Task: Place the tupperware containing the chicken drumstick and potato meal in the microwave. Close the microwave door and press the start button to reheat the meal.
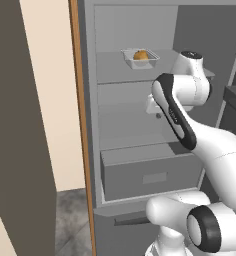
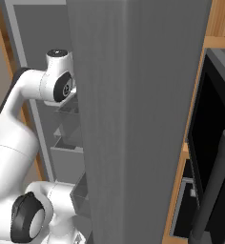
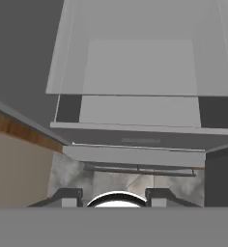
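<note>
Tupperware [image 1: 140,58] sits on an upper shelf [image 1: 110,67] of the open fridge [image 1: 92,125], toward the back, a small clear-whitish tray with a flared rim, and through its wall we can see the chicken drumstick and potato meal [image 1: 141,55] as a golden-brown lump; the two pieces we can't separate at this size. We read this as the very first step: fetching the container, with nothing lifted yet. The white arm [image 1: 177,112] is bent in front of the shelves, its wrist just below and to the right of the tray, apart from it. Looking along the hand, we see the gripper [image 3: 114,197] pointed down over the lower shelves and the drawer [image 1: 150,172], two dark fingertips [image 3: 67,197] standing apart at a middling gap with nothing between them, so the hand is empty. Next, we judge, the wrist has to rise and turn toward the upper shelf, line the jaws across the tray's short side or its rim, and close gently, since thin plastic may flex or slide back. From the right base camera a broad grey panel, which we take for the fridge door [image 2: 138,119], blocks most of the scene, and beyond it we catch black glass [image 2: 209,133] and a dark bar handle [image 2: 214,186]; whether that is the microwave we can't tell.
</note>
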{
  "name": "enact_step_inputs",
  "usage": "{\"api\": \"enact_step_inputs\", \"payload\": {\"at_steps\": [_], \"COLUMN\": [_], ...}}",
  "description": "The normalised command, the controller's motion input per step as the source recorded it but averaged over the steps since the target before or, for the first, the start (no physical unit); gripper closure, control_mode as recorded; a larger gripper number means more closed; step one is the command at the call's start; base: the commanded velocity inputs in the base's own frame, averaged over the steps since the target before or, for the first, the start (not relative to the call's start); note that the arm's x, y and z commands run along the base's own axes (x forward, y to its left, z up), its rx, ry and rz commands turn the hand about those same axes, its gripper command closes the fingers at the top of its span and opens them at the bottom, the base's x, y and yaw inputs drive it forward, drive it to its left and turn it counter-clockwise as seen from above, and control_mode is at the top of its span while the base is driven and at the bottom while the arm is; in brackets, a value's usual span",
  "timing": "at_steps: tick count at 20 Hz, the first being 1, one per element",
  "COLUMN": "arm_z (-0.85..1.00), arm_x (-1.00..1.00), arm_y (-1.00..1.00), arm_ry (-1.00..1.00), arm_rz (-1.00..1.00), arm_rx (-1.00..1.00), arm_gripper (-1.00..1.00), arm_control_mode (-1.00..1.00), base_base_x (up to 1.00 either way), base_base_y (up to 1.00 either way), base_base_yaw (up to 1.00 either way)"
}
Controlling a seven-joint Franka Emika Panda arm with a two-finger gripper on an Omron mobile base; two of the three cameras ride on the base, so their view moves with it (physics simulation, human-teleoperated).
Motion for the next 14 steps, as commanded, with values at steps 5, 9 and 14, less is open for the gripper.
{"api": "enact_step_inputs", "payload": {"at_steps": [5, 9, 14], "arm_z": [0.01, 0.17, 0.47], "arm_x": [-0.11, -0.04, 0.00], "arm_y": [0.00, 0.00, 0.00], "arm_ry": [-0.24, -0.46, -0.38], "arm_rz": [-0.01, 0.00, -0.05], "arm_rx": [0.00, 0.07, 0.18], "arm_gripper": [-1.00, -1.00, -1.00], "arm_control_mode": [-1.00, -1.00, -1.00], "base_base_x": [0.00, 0.00, 0.00], "base_base_y": [0.00, 0.00, 0.00], "base_base_yaw": [0.00, 0.00, 0.00]}}
